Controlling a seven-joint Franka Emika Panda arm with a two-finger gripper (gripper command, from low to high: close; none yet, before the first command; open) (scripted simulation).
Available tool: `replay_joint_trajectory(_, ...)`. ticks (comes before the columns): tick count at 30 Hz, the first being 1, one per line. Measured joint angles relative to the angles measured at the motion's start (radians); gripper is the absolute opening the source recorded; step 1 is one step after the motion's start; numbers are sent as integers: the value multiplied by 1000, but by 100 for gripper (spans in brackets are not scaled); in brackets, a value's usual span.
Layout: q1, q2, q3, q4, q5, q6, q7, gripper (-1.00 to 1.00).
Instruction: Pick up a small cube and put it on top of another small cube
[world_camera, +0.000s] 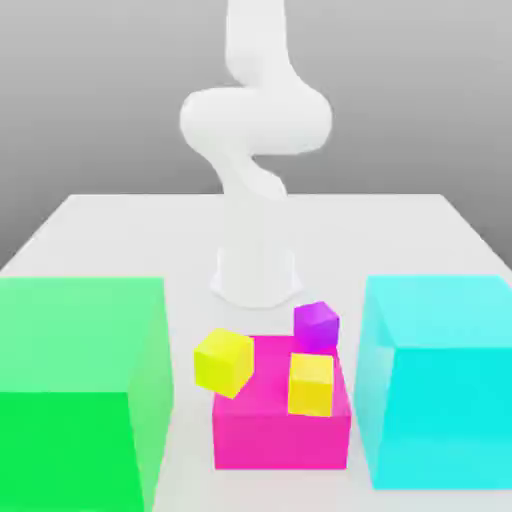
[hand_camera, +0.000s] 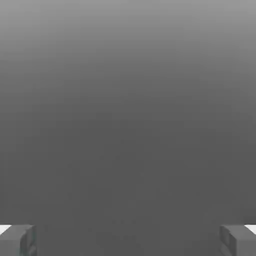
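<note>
On every cube face (world_camera: 316, 324), no legible writing

The arm (world_camera: 255, 110) was plain glossy white all over, no markings, cables or screws that I could make out. Its links were fat, smooth, rounded tubes, kind of like bent sausage segments, with a bulging joint section in the middle. The base (world_camera: 254, 275) was a short white cylinder with a slightly wider collar around its foot. In the hand view the claw (hand_camera: 128, 240) showed two blocky grey fingers (hand_camera: 20, 240), squared off, at roughly 7 and 5 o'clock, each with a darker inner pad face and a small white patch on its outer upper corner.
</note>
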Motion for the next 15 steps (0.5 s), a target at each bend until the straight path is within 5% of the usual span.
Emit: replay_joint_trajectory(15,77,394,393,-69,22,74,494,0)
